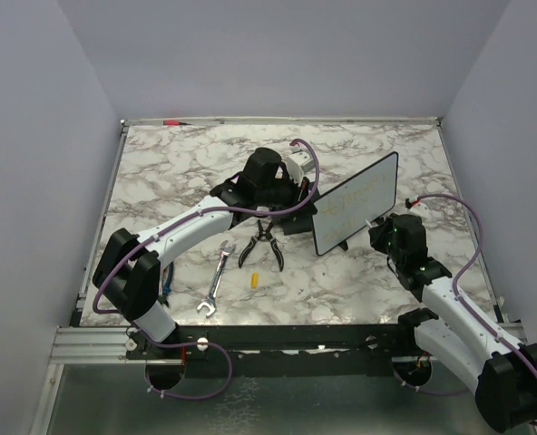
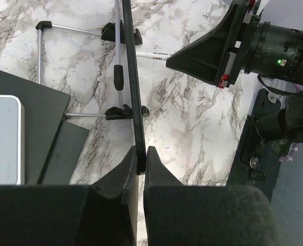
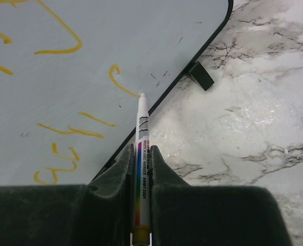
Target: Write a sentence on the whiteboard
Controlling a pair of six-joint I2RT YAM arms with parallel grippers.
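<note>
Whiteboard stood propped on edge mid marble table. It looked light, thin, stiff and glossy-slick, so best gripped by the frame. Left gripper fingers were pinched on its black frame edge. Right gripper fingers were clamped on the marker, tip near the yellow sentence.

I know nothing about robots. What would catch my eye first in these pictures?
Probably the whiteboard standing upright in the middle of the marble table, with the left gripper pinching its black edge. Next, the right gripper grips a marker whose white tip is at the board's face, beside yellow handwriting. Nearer the front lie pliers and a wrench.
</note>
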